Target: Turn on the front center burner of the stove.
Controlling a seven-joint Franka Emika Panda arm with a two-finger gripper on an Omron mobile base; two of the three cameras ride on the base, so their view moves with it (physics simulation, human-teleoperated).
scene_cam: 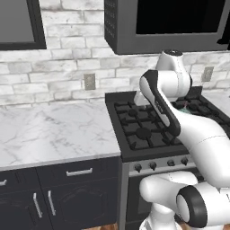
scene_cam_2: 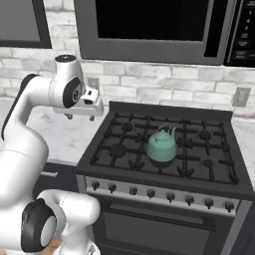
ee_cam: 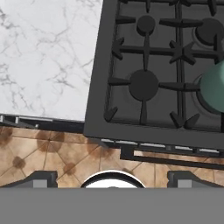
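Observation:
The black stove (scene_cam_2: 149,107) has cast-iron grates and a steel front strip carrying several small dark knobs (scene_cam_2: 152,193). A teal kettle (scene_cam_2: 162,146) stands over the middle of the front row, so the front center burner beneath it is hidden. The front left burner (scene_cam_2: 117,149) lies bare. My gripper (scene_cam_2: 79,117) hangs open high up by the stove's front left corner, well apart from the knobs. In the hand view the stove (ee_cam: 94,109), the front left burner (ee_cam: 143,84) and the kettle's edge (ee_cam: 214,87) lie below my spread fingertips (ee_cam: 42,176).
White marble counter (scene_cam: 45,130) runs left of the stove over dark drawers (scene_cam: 78,173). A black microwave (scene_cam_2: 149,30) hangs above the range. More counter (scene_cam_2: 245,130) lies on the right. Brown tile floor (ee_cam: 52,153) shows in front of the oven door.

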